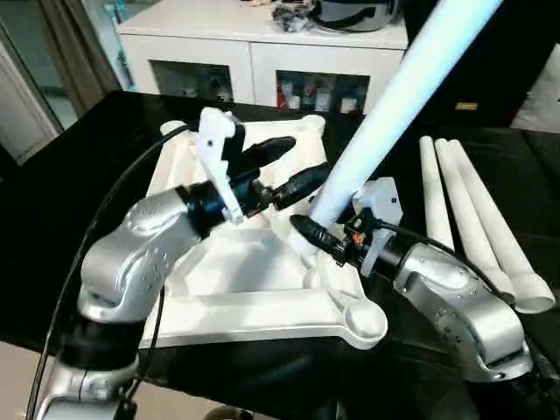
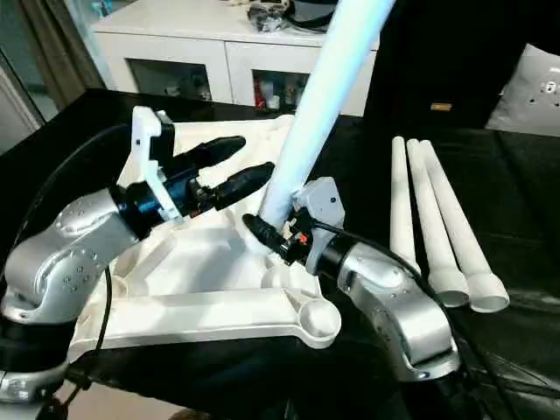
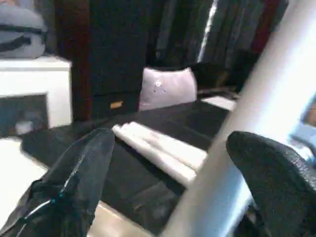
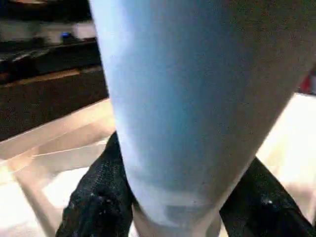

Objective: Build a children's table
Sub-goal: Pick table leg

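The children's table top [image 1: 262,306] lies upside down, ribbed side up, on the black work table. One white leg [image 1: 385,114] is held tilted in the air above the top's middle right. My right gripper [image 1: 308,225] is shut on that leg just above its base, with a black finger [image 4: 98,197] on either side. My left gripper [image 1: 308,159] hovers open just left of the leg, higher up. One of its fingers [image 3: 271,182] is close beside the leg, gripping nothing. Three more legs [image 1: 464,219] lie side by side to the right.
A white cabinet [image 1: 262,52] with glass doors stands behind the black table [image 1: 52,192], with a dark pot [image 1: 354,13] on it. The table's front edge runs just below the white top. A pale cushion [image 3: 168,86] sits beyond the loose legs.
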